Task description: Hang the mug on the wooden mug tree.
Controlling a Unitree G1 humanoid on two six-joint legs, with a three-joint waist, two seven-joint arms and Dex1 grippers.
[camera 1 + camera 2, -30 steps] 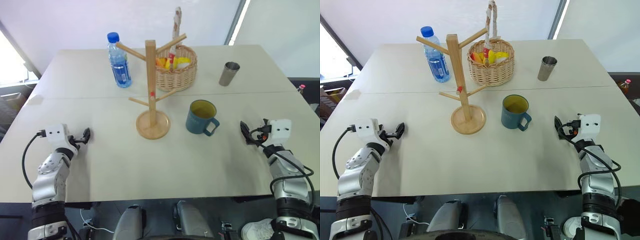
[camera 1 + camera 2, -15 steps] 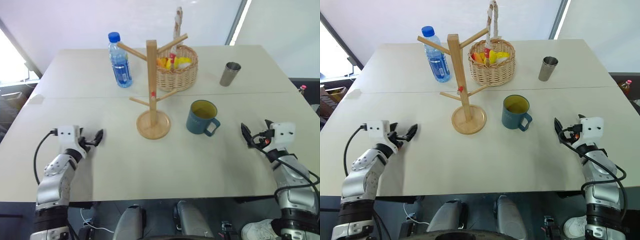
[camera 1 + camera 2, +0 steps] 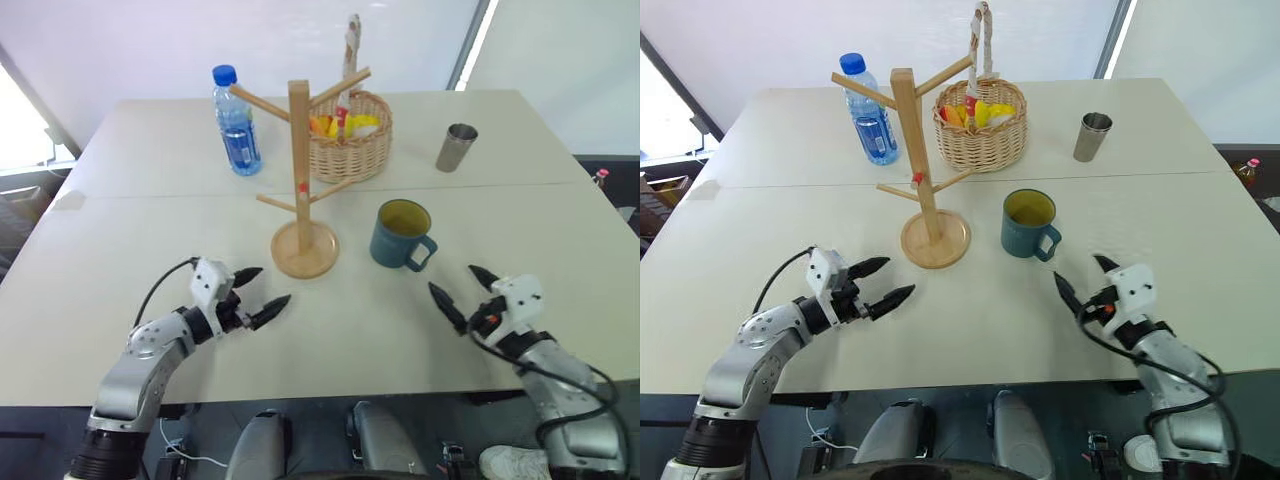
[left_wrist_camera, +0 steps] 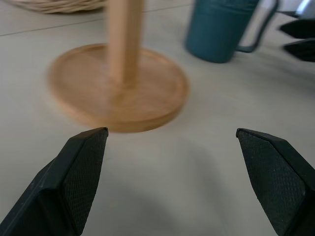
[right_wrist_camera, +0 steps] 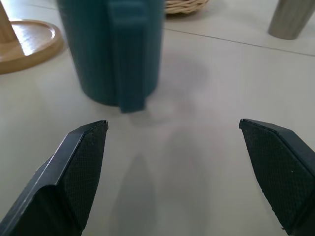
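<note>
Pale cream desk (image 3: 330, 340) under a bright white backdrop, laid out for a two-arm job. Dark teal-blue ceramic mug (image 3: 399, 236) with yellow interior standing upright, just right of the light wooden mug tree (image 3: 303, 190), apart from its round base; loop handle turned toward the right gripper (image 3: 463, 290), presumably to offer a ready grasp. Right gripper spread wide, empty, low over the desk, lined up on the handle in its wrist view but not touching. Left gripper (image 3: 262, 292) likewise wide and empty, aimed at the tree's disc base, probably to steady the stand. Clear plastic water bottle (image 3: 237, 121), woven wicker basket (image 3: 352, 135) and steel tumbler (image 3: 457, 147) set well back. Mug not yet lifted; pegs bare.
</note>
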